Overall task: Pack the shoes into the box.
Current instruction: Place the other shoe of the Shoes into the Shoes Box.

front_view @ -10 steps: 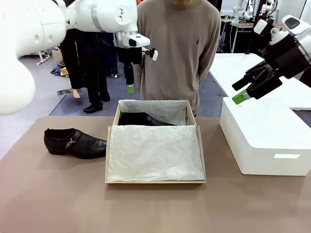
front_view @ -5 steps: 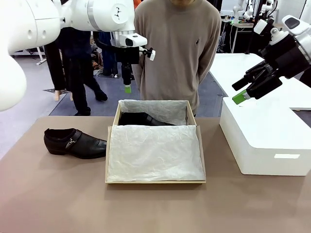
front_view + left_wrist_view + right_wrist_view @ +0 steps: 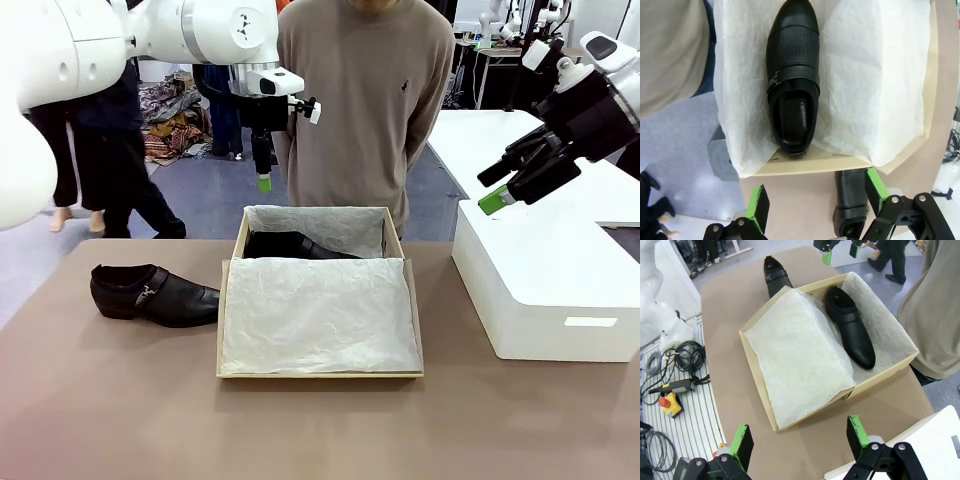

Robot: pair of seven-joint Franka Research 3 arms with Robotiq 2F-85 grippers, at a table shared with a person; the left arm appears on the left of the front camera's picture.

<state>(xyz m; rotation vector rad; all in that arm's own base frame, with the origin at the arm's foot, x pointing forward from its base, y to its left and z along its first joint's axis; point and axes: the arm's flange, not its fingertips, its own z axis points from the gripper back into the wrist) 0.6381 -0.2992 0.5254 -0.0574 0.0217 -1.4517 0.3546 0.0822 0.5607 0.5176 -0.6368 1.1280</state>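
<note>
Since a second ago, the left arm has been drawn a little toward the picture's left, and its gripper has been carried with it. Shoes, box and right arm are found unmoved.

Front view: the left gripper [image 3: 264, 181] is hung in the air, fingers down, before the person [image 3: 365, 100]. It is seen edge-on, so its spread cannot be judged here. Just below it lies the boxed shoe [image 3: 290, 245], set along the far wall of the box [image 3: 320, 374] and partly hidden behind tissue paper [image 3: 318, 315]. The loose shoe [image 3: 155, 294] is seen lower and to that gripper's left, on the table [image 3: 120, 400], its toe just beside the box. The right gripper [image 3: 492, 188] is held high over the white box [image 3: 550, 290], jaws wide, nothing between them. The cardboard box lies well to its left and lower.

Left wrist view: the left gripper [image 3: 816, 197] is shown spread wide and empty. Straight ahead of its fingers the boxed shoe [image 3: 792, 75] is laid on the tissue paper [image 3: 875, 75], toe pointing away. The loose shoe [image 3: 850, 200] is glimpsed beside one green pad, outside the box [image 3: 810, 162].

Right wrist view: the right gripper [image 3: 800, 436] is opened wide, holding nothing. Ahead of it the box [image 3: 757, 395] is seen whole. The boxed shoe [image 3: 852, 330] is laid along the box's far side, and the loose shoe [image 3: 774, 277] lies beyond the box. Farther off, the left gripper [image 3: 841, 252] is seen parted too.
</note>
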